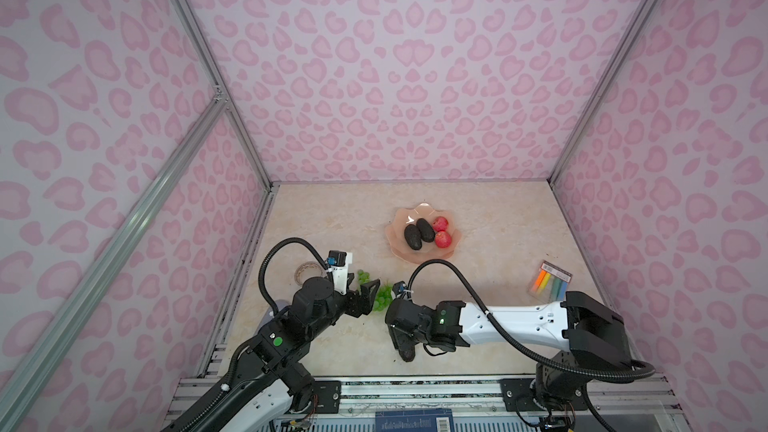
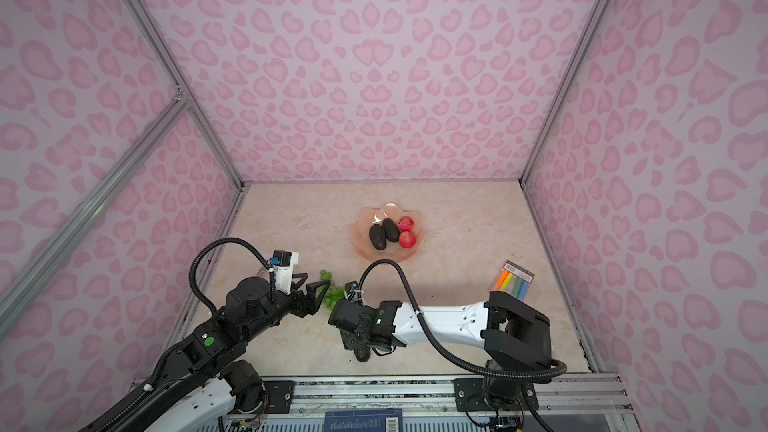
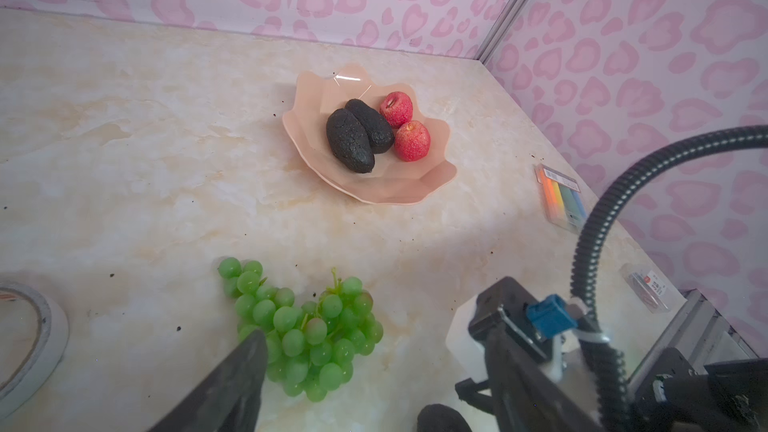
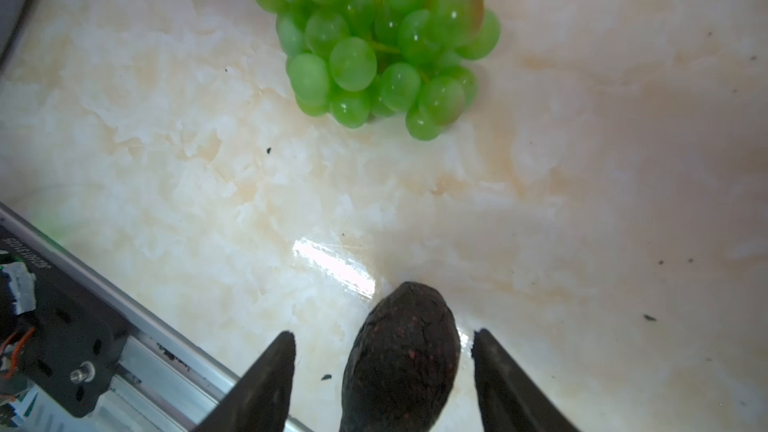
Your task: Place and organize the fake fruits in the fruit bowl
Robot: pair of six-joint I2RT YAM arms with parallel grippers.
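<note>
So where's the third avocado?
In a top view the avocado lies near the table's front edge, between the right gripper's open fingers, close to the grapes.

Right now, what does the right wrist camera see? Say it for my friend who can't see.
A dark avocado lies on the pale table between the open jaws of the right gripper, with a gap on each side. Beyond it sits a bunch of green grapes.

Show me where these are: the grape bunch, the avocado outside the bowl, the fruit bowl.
grape bunch (image 3: pixel 309 332), left wrist view, on a middle grape.
avocado outside the bowl (image 4: pixel 401 363), right wrist view, on its bumpy skin.
fruit bowl (image 1: pixel 402 217), in a top view, on its bare far wall.
</note>
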